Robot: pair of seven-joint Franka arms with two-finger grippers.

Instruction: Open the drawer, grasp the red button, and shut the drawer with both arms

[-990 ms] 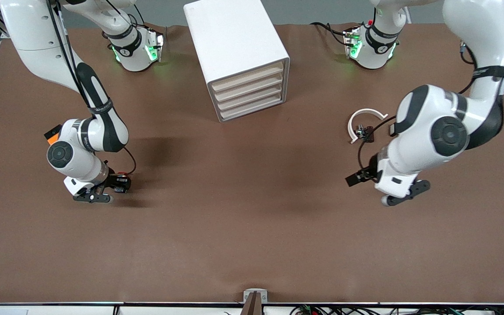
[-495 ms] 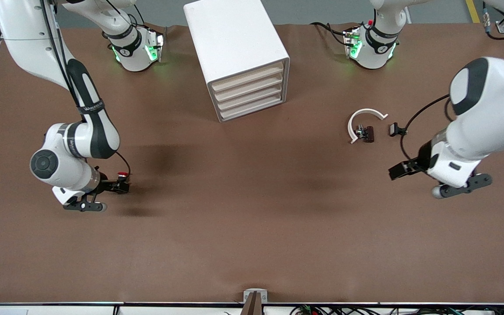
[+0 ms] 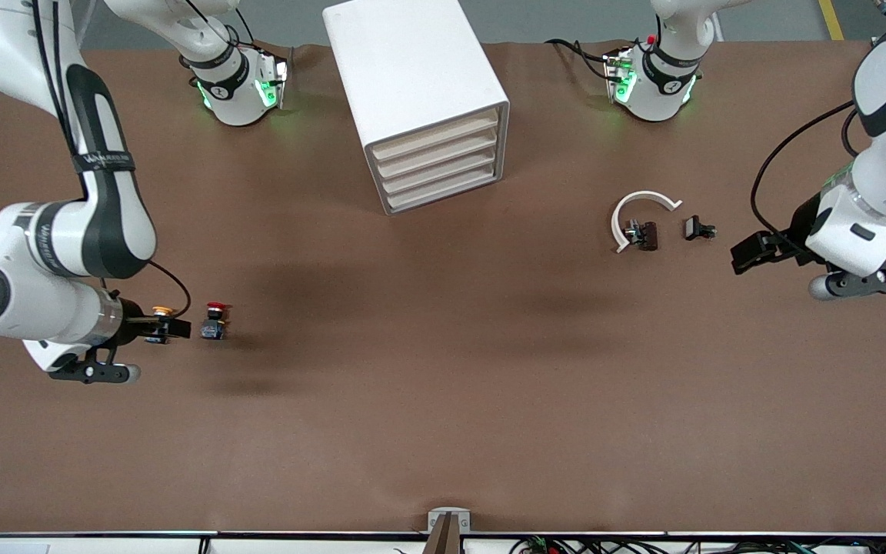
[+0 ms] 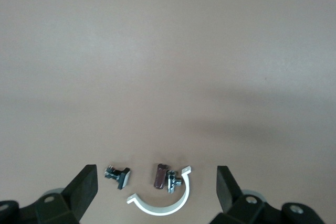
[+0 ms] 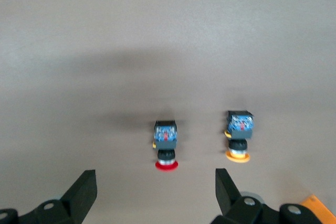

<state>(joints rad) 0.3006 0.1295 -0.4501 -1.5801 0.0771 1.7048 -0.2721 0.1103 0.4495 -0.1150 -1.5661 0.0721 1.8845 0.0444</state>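
1. The tall white box cabinet (image 3: pixel 416 100) stands mid-table near the arms' bases; all four cream-beige fronts sit flush, so the topmost drawer (image 3: pixel 437 132) reads as shut, and I judge that step of the task done.

2. The small red-capped push button on a black blocky body (image 3: pixel 214 321) rests on the brown table (image 3: pixel 443 400) toward the right arm's end, nearer the front camera than the cabinet and well apart from it; it is free of any grip, out in the open where it is easy to reach.

3. Just beside it lies the similar yellow-orange-capped push button (image 3: pixel 158 319); in the right wrist view the red one (image 5: pixel 166 151) and the orange one (image 5: pixel 239 139) lie side by side, apart, caps pointing the same way.

4. The right gripper (image 5: pixel 155 195) hangs over the table by these two buttons, jaws wide and empty; the red button lies out ahead of the gap between its fingers, not within it.

5. The left gripper (image 4: pixel 157 195) hovers toward the left arm's end of the table, jaws spread wide with nothing between them; it is rising and drawing back from the middle of the table.

6. Below its camera lie a white curved plastic clip (image 3: pixel 639 214), a small brown block with a metal screw (image 3: pixel 645 235) touching the clip's open side, and a small black fastener (image 3: pixel 697 228) near them; none belongs to the task.
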